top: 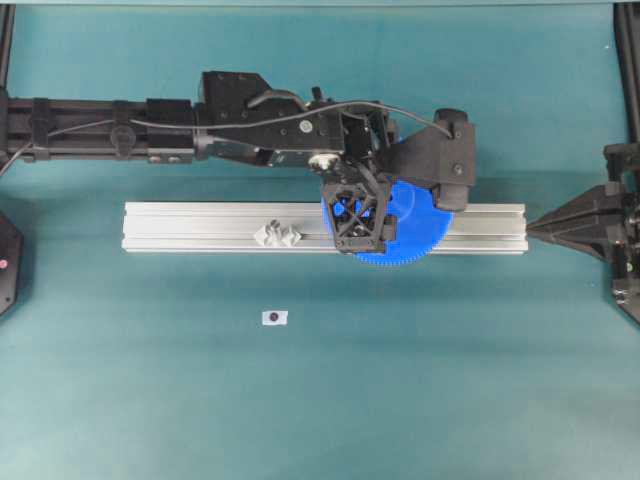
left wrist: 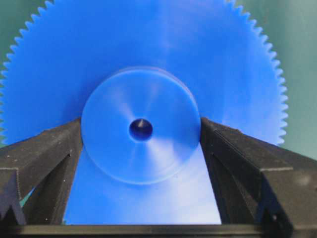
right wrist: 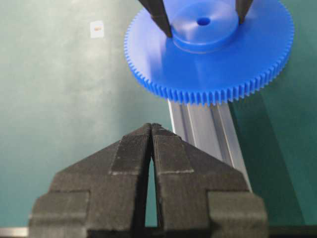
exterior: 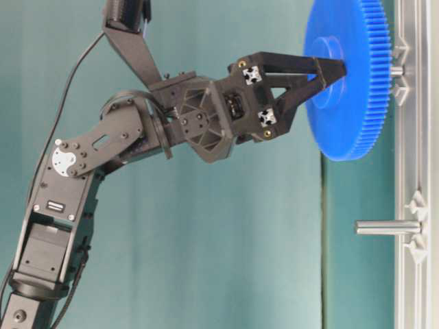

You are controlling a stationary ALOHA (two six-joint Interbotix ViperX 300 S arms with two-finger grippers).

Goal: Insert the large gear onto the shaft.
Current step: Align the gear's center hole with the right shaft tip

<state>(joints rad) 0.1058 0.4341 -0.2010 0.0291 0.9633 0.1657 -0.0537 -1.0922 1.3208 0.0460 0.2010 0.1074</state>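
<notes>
Taking the aluminium rail (top: 200, 226) as landmark and reading leftward to rightward: the spare pin (top: 277, 234) stands bare on it; further along, the left gripper (top: 362, 222) clamps the hub of the large gear (top: 420, 235), already threaded partway onto the shaft (exterior: 397, 70), not yet seated by my judgement. Beyond the rail's end, the right gripper (right wrist: 151, 130) rests closed, empty.

Bright blue gear (top: 415, 235) with fine-toothed edge, held by the black left gripper (exterior: 328, 74). Silvery ribbed rail (top: 200, 227). Teal table (top: 450, 380). At seven o'clock, a white sticker (top: 274, 317), dark-centred.
</notes>
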